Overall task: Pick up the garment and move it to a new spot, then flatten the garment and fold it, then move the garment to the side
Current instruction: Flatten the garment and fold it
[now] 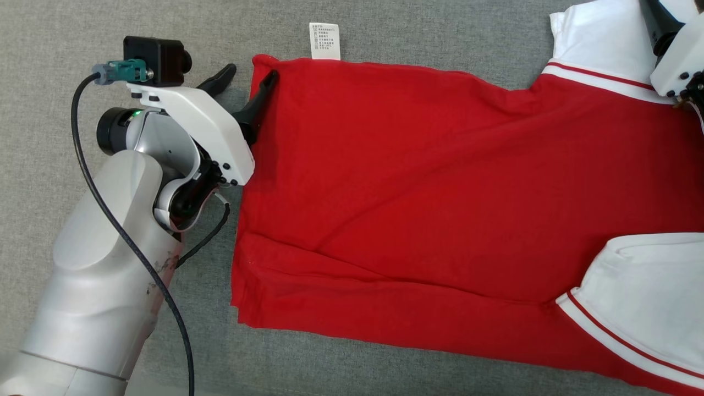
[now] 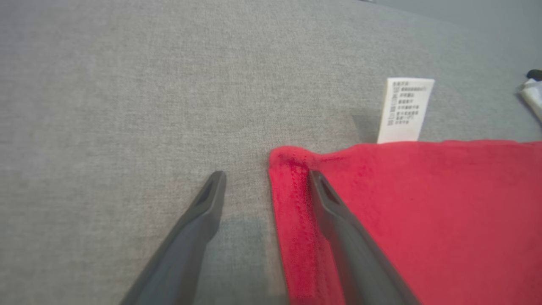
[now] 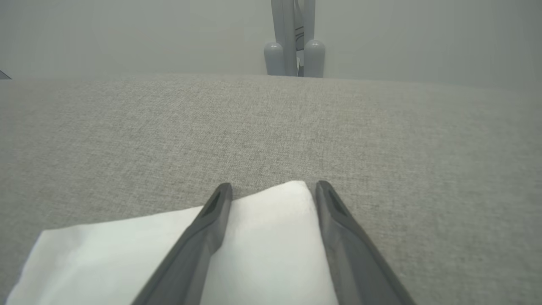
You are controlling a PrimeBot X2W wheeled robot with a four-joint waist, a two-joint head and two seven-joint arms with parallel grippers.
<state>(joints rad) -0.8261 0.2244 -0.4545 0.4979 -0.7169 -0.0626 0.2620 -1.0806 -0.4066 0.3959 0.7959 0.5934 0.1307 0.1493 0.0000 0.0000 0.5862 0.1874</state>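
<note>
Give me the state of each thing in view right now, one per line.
Shirt: spread out on the grey cloth, mostly flat, creased along its near edge.
Label: sticking out past the shirt's far edge, lying flat.
Left pincer: open, straddling the shirt's hem corner, one finger over red fabric, one over the grey cloth.
Right pincer: open, over the corner of a white sleeve, gripping nothing.

A grey woven fabric surface [image 1: 440, 33] stretches wide under soft, even light. Beyond its far edge rises a plain pale grey wall [image 3: 127, 34], with a grey stand [image 3: 294, 42] before it.
</note>
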